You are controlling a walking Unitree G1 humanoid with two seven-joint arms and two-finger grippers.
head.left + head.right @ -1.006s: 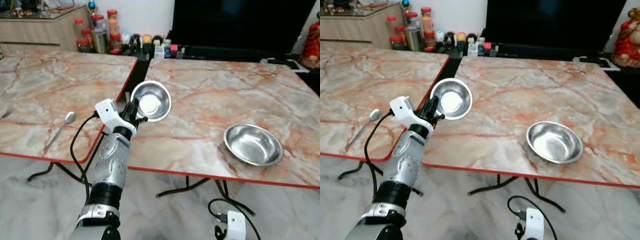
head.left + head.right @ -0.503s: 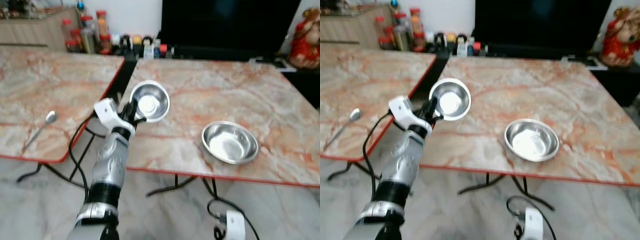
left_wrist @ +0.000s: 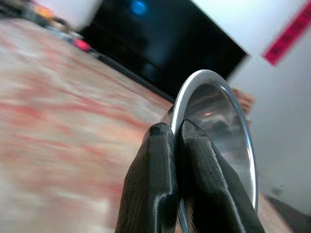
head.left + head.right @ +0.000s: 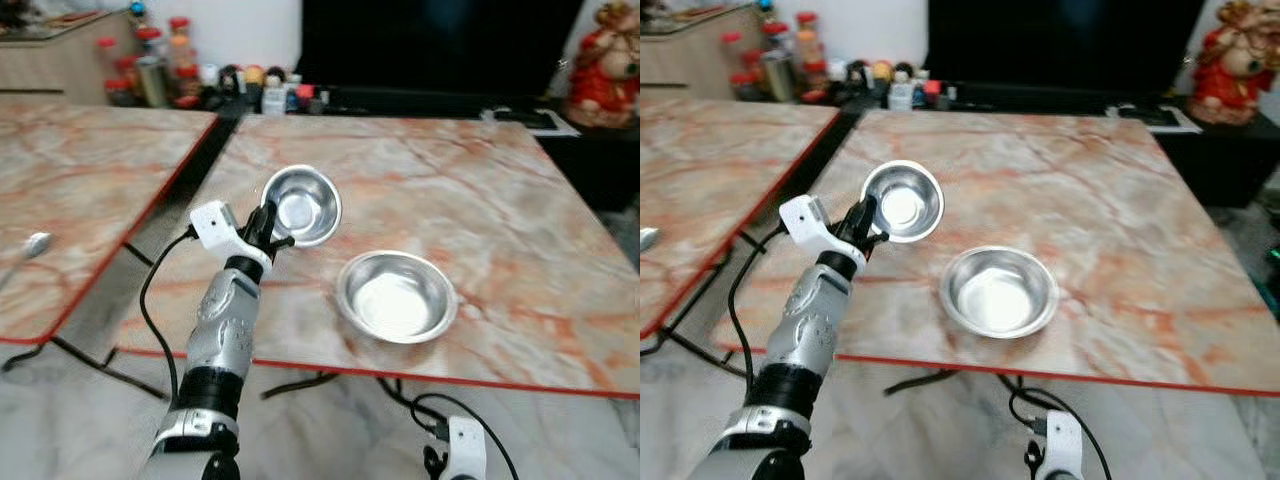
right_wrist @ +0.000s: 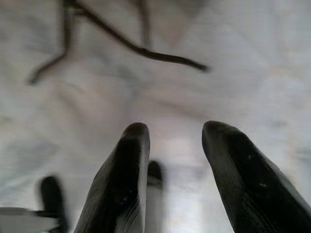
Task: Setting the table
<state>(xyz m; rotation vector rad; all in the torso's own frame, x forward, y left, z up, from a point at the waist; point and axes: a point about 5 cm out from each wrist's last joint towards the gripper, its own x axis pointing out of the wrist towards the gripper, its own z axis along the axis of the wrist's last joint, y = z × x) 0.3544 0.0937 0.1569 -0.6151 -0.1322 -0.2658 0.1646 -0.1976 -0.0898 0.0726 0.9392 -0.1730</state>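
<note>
My left gripper (image 4: pixel 267 222) is shut on the rim of a small steel bowl (image 4: pixel 301 205), held tilted above the left part of the marble table (image 4: pixel 480 190). In the left wrist view the two black fingers (image 3: pixel 160 179) pinch the small steel bowl's (image 3: pixel 221 131) edge. A larger steel bowl (image 4: pixel 396 297) rests on the table near its front edge, to the right of the held one. A spoon (image 4: pixel 30 247) lies on the neighbouring table at the far left. My right gripper (image 5: pixel 172 145) hangs low over the floor, open and holding nothing.
A second marble table (image 4: pixel 80 170) stands to the left, with a narrow gap between the two. Jars and small bottles (image 4: pixel 150 75) line the back by a dark TV (image 4: pixel 430 45). A red figurine (image 4: pixel 605 50) sits at the back right.
The camera has swung to the right, so both tables and the larger bowl slid left in the picture. My left gripper still holds the small bowl at the same height.
</note>
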